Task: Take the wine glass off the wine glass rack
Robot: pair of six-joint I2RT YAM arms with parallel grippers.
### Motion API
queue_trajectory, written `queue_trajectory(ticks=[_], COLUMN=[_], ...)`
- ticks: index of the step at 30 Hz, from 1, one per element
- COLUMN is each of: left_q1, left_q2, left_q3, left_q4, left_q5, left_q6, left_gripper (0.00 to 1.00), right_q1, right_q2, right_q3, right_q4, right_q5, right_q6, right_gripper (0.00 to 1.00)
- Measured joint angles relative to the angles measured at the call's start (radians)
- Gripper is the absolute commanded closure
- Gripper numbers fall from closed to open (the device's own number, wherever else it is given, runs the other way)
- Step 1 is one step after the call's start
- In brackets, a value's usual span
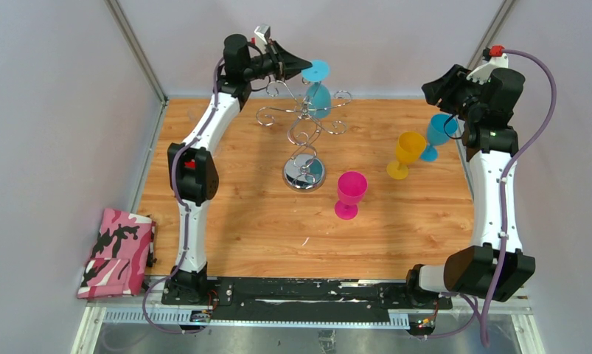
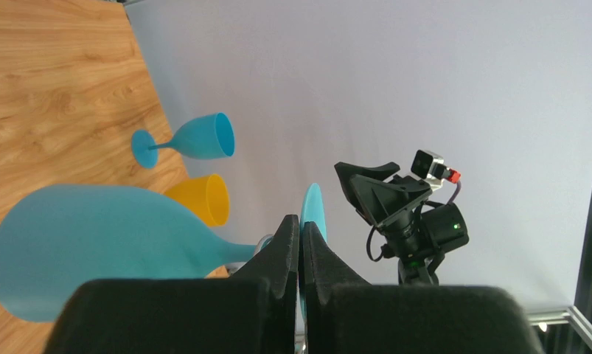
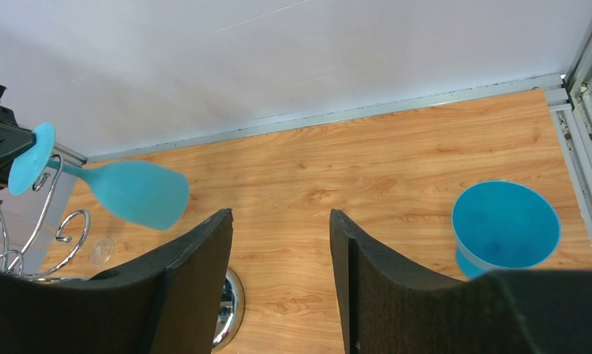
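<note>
1. The left claw (image 1: pixel 304 68) is clamping the thin round foot of the teal wine glass (image 1: pixel 319 97), holding it tilted at the top of the rack (image 1: pixel 304 173), bowl hanging down among the curled arms.
2. Judging by this, the lift-off step is under way; whether the stem is clear of the wire cannot be told.
3. The next move is calling for a slide out along the scroll's opening, avoiding a snag that could tip the rack.
4. The right claw (image 3: pixel 280 221) is hanging with fingers apart, holding nothing, over the far right of the wooden table (image 1: pixel 248 221).
5. The glass is looking like smooth matte plastic; the rack is showing shiny chrome wire, a twisted stem and a mirrored round base.
</note>
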Motion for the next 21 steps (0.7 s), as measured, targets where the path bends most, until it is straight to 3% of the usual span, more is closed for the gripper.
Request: queue_trajectory(ticks=[13, 21], left_q1=[-0.003, 0.003], left_q2=[-0.182, -0.234], left_q3=[-0.247, -0.291], left_q4=[0.005, 0.008], left_q5=[-0.014, -0.008], left_q6=[0.061, 0.086], left_gripper=[1.0, 1.0], right_q1=[0.0, 0.0], right_q2=[0.008, 0.01], right_q3=[0.0, -0.005], right_q4=[0.006, 0.012], right_q5=[-0.011, -0.031], right_q6=[0.004, 0.011], right_gripper=[0.44, 0.43])
